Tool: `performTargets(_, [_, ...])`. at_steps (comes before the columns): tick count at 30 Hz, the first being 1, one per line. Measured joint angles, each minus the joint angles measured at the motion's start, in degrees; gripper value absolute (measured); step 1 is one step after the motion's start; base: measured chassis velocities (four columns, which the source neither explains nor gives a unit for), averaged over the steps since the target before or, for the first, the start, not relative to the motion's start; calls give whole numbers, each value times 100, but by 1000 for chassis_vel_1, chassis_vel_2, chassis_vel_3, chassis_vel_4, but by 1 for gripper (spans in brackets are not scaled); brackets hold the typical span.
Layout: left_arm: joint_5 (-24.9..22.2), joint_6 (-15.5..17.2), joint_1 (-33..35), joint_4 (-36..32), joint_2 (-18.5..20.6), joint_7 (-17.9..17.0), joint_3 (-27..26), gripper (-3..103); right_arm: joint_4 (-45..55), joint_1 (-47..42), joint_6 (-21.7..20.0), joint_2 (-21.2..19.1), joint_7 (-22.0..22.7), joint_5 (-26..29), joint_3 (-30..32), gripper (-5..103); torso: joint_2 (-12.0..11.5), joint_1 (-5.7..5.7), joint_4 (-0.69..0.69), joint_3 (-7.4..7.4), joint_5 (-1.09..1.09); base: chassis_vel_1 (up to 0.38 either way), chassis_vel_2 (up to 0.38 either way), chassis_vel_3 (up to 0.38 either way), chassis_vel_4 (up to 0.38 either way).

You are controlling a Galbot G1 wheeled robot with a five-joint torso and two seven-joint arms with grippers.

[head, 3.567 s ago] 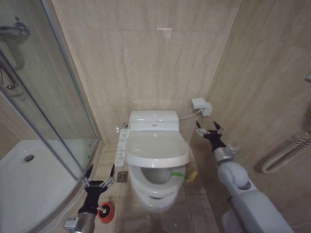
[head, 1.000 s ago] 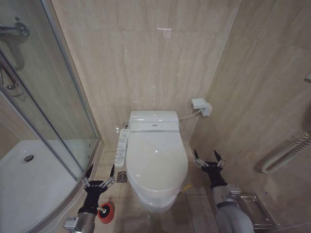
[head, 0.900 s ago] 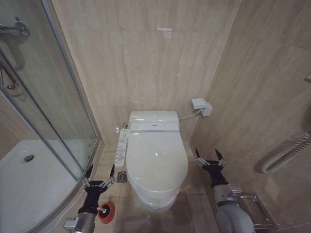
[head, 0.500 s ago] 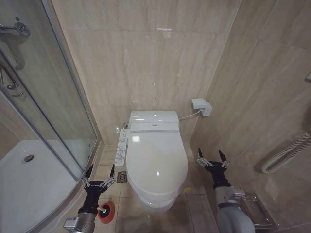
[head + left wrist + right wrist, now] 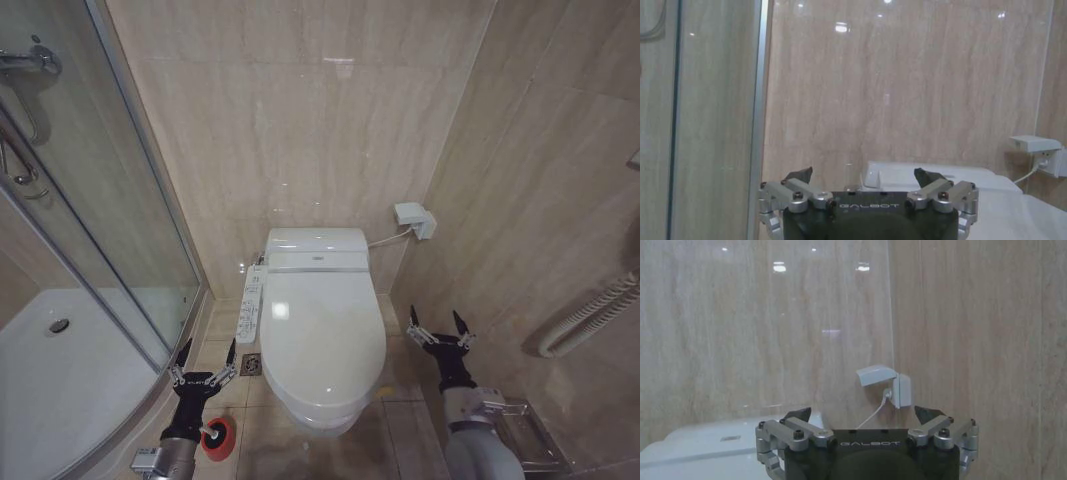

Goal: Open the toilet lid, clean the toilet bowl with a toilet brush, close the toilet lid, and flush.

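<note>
The toilet lid [image 5: 322, 335] lies flat and shut over the toilet bowl [image 5: 318, 417], so judged from how things lie, only the flush remains. That calls for finding the control: the long button panel [image 5: 250, 304] runs along the bowl's left side, and the tank housing [image 5: 316, 248] sits behind the lid against the back wall. Which of them carries the flush I cannot tell from here.

Room is tight. The glass shower door [image 5: 105, 200] closes in the left, its frame meeting the floor just beside the panel, and the tiled side wall hems the right, with a wall socket [image 5: 414, 219] and its cord to the right of the tank. A strip of floor runs down each side of the bowl.

The right gripper [image 5: 438, 333] hangs beside the lid's right edge, apart from it, fingers spread wide and empty. The left gripper [image 5: 205, 365] hovers low on the left, near the panel's front end, also wide open and holding nothing. Just below it stands the toilet brush [image 5: 216, 437] in its red holder on the floor.
</note>
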Motion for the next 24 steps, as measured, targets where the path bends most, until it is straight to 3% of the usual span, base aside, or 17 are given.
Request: performTargets(24, [0, 0, 0, 0, 0, 0, 0, 99, -1, 5, -33, -4, 5, -7, -8, 100, 0, 0, 0, 0, 0, 0, 0, 0, 0])
